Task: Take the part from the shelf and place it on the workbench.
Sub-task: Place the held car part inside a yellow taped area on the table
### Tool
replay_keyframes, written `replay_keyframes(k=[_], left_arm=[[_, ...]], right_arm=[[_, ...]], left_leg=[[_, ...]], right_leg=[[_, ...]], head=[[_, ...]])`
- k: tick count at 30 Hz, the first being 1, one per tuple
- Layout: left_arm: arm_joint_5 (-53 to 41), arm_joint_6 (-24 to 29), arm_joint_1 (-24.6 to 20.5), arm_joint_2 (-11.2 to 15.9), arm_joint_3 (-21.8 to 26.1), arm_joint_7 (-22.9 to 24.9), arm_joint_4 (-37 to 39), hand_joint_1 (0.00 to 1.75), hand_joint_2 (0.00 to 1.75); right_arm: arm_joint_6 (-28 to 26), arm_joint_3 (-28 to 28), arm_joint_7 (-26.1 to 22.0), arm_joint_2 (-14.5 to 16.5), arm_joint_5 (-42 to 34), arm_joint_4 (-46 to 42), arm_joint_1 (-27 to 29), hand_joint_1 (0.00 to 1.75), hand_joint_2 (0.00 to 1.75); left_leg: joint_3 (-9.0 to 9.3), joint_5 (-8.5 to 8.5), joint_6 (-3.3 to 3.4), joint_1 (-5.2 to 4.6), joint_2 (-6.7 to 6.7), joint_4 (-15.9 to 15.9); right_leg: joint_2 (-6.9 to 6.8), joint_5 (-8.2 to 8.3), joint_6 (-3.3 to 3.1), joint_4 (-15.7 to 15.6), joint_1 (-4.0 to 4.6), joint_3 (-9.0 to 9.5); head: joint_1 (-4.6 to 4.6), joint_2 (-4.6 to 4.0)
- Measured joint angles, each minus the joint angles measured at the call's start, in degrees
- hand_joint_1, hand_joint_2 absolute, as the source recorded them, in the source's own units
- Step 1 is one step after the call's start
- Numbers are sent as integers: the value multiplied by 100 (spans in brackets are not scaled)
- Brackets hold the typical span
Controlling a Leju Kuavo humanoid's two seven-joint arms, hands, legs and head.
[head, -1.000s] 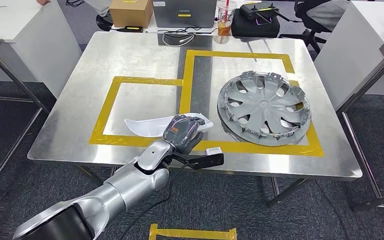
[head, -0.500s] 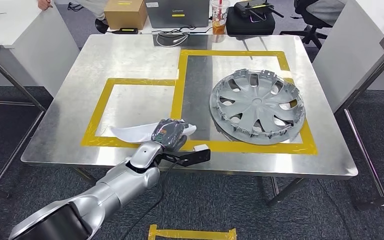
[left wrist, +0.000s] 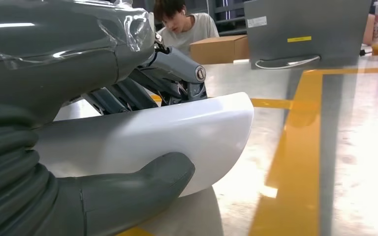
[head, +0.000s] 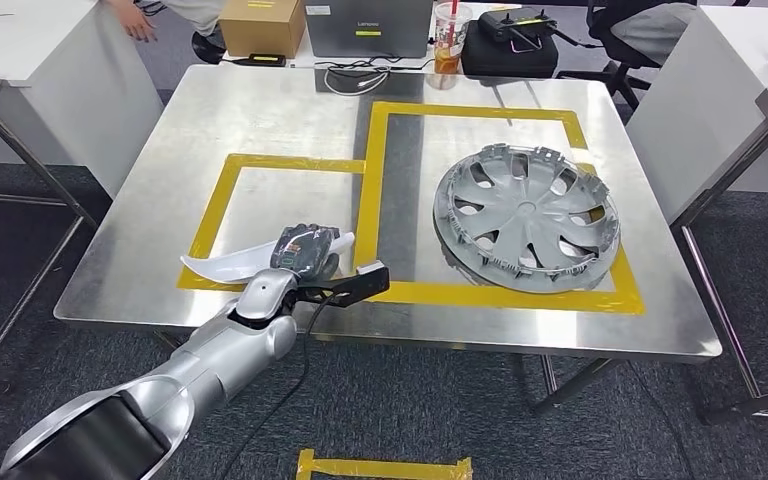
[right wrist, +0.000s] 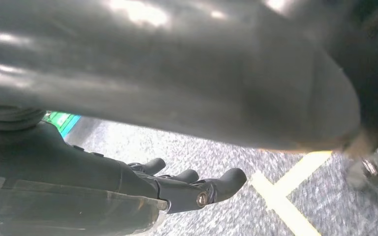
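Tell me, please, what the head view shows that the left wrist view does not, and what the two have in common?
The head view alone shows the grey wheel cover lying inside the larger yellow tape outline, and the whole steel workbench. The left wrist view alone shows the thumb pressed under the part's edge, and a person seated behind a cardboard box. Both show the left hand holding the white part over the workbench.
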Motion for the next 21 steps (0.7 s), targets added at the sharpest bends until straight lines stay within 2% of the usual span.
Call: replay_keyframes(k=[1, 2, 3, 4, 5, 6, 7, 8, 10, 12, 14, 16, 17, 18, 19, 21], left_arm=[[-12, 15, 20, 19, 49, 17, 15, 175, 175], [-15, 31, 38, 39, 97, 27, 28, 175, 175], [-12, 44, 50, 61, 151, 32, 40, 175, 175], [-2, 56, 56, 81, 206, 30, 50, 175, 175], [14, 64, 58, 99, 258, 22, 57, 175, 175], [33, 68, 57, 115, 314, 3, 63, 175, 175], [56, 72, 56, 129, 366, -24, 68, 175, 175], [78, 74, 55, 141, 416, -57, 73, 175, 175], [124, 69, 53, 163, 518, -125, 85, 175, 175], [162, 58, 53, 178, 610, -178, 91, 175, 175], [195, 32, 53, 181, 679, -221, 95, 175, 175], [223, 9, 70, 181, 729, -259, 104, 175, 175], [232, 5, 82, 180, 752, -276, 110, 175, 175], [236, 5, 91, 179, 772, -294, 115, 175, 175], [244, 6, 93, 178, 793, -317, 118, 175, 175], [269, 10, 78, 174, 833, -365, 120, 175, 175]], right_arm=[[3, -11, 4, 0, 25, -1, -7, 0, 0], [9, -25, 13, -1, 45, -1, -11, 0, 0], [20, -41, 23, -3, 62, -1, -16, 0, 0], [33, -55, 34, -6, 79, -1, -23, 0, 0], [49, -67, 44, -10, 92, -1, -32, 0, 0], [65, -76, 51, -13, 104, -1, -46, 0, 0], [83, -85, 56, -15, 115, -1, -59, 0, 0], [98, -95, 60, -15, 122, -1, -68, 0, 0], [121, -115, 64, -13, 138, -1, -70, 0, 0], [125, -134, 65, -10, 148, -1, -66, 0, 0], [124, -156, 65, -11, 148, -1, -67, 0, 0], [120, -178, 65, -15, 148, -1, -64, 0, 0], [117, -188, 65, -15, 149, -1, -61, 0, 0], [115, -198, 65, -14, 153, -1, -60, 0, 0], [114, -207, 65, -12, 157, -1, -61, 0, 0], [114, -222, 66, -5, 172, -1, -70, 0, 0]], left_leg=[[-8, 2, 3, -9, -1, 3], [-12, 1, 2, -17, -1, 10], [-14, -2, -2, -20, -2, 20], [-15, -10, -12, -20, -4, 38], [-21, -24, -31, -20, -6, 69], [-35, -45, -59, -34, -9, 105], [-54, -66, -87, -50, -11, 145], [-73, -81, -111, -67, -11, 175], [-98, -87, -144, -71, -9, 201], [-143, -162, -195, -46, -8, 300], [-358, -469, -267, -14, -6, 797], [-717, -833, -317, 21, -3, 1588], [-840, -907, -326, 34, -3, 1852], [-866, -872, -326, 43, -2, 1907], [-777, -733, -315, 46, -2, 1725], [-368, -359, -262, 38, -2, 915]], right_leg=[[0, -122, -1, 353, -3, -169], [-1, -170, 19, 553, -8, -265], [-2, -123, 60, 522, -12, -247], [-4, 6, 113, 258, -18, -114], [-11, 171, 163, -172, -28, 107], [-15, 301, 179, -557, -28, 315], [-17, 390, 158, -838, -31, 459], [-19, 428, 119, -978, -27, 528], [-15, 442, 25, -993, -23, 517], [-16, 459, -31, -999, -43, 518], [-17, 470, -72, -1003, -61, 518], [-19, 470, -86, -1001, -56, 510], [-18, 470, -85, -1000, -54, 508], [-17, 470, -85, -1000, -52, 511], [-14, 469, -84, -1000, -51, 519], [-10, 468, -79, -1001, -44, 539]], head=[[1, 0], [0, 0], [1, 0], [1, 0], [2, 0], [3, 0], [-4, 0], [-8, 0], [-17, 0], [-17, 0], [-23, 0], [-25, 0], [-25, 0], [-25, 0], [-26, 0], [-25, 0]])
